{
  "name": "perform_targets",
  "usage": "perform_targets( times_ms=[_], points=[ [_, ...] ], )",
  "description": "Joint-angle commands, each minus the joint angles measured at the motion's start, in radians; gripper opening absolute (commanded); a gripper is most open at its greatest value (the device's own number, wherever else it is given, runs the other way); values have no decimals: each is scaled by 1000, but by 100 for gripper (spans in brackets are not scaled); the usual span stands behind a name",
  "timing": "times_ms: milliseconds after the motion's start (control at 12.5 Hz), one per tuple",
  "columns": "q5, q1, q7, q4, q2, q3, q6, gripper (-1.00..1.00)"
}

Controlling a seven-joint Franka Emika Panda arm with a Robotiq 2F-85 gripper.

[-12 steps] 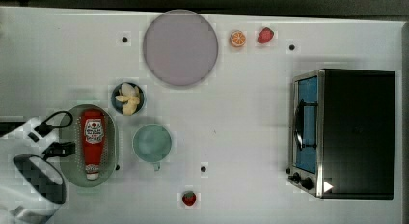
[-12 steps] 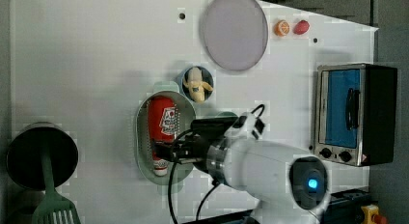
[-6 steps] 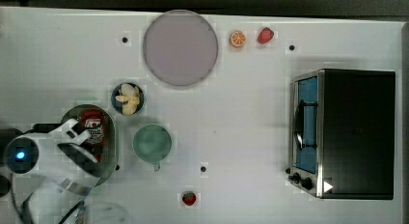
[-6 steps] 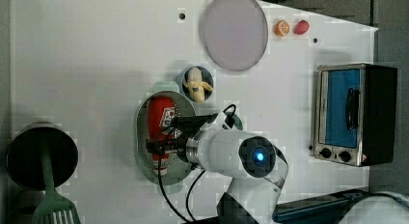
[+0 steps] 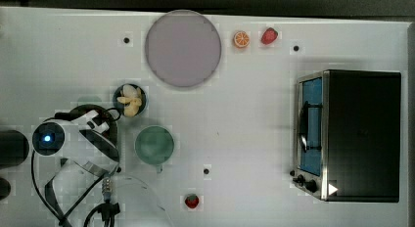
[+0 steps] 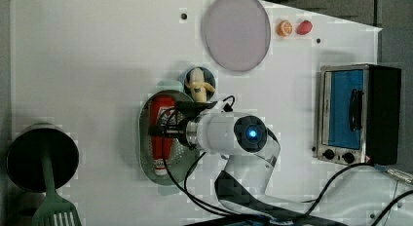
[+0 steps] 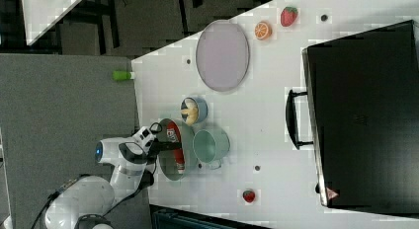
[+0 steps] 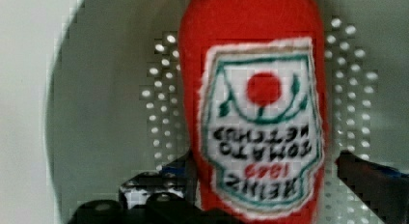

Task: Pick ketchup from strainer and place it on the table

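The red ketchup (image 6: 160,120) bottle lies lengthwise in the pale green strainer (image 6: 146,153), its white cap toward the left view's bottom. My gripper (image 6: 164,131) is down in the strainer, open, with one finger on each side of the bottle's middle. In the wrist view the ketchup (image 8: 263,122) label is close up, dark fingers (image 8: 159,185) flank it, and the strainer's (image 8: 159,103) perforated bottom lies beneath. In the right view the gripper (image 7: 168,146) crosses the ketchup (image 7: 174,135). In the top view my arm (image 5: 73,139) covers the strainer on the white table (image 5: 244,114).
A pale green cup (image 5: 154,145) and a small bowl of banana pieces (image 5: 128,100) stand right beside the strainer. A grey plate (image 5: 182,48), an orange slice (image 5: 241,39), two strawberries (image 5: 192,201) and a toaster oven (image 5: 352,134) are farther off. A black pot with a green spatula (image 6: 41,158) sits at the left view's left.
The arm has swung over the strainer and come down. The gripper, which was beside the strainer, now straddles the ketchup bottle.
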State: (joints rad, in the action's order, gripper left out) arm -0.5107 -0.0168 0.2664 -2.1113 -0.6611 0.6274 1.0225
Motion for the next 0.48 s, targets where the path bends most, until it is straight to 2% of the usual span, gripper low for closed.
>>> perform_targets(
  times_ms=[80,160,480],
  points=[
    [-5,-43,73,27,-6,-6,18,42],
    [-5,-43,73,28,-1,-5,18,21],
    [11,-34,73,19,107,37,-33,21]
  ],
)
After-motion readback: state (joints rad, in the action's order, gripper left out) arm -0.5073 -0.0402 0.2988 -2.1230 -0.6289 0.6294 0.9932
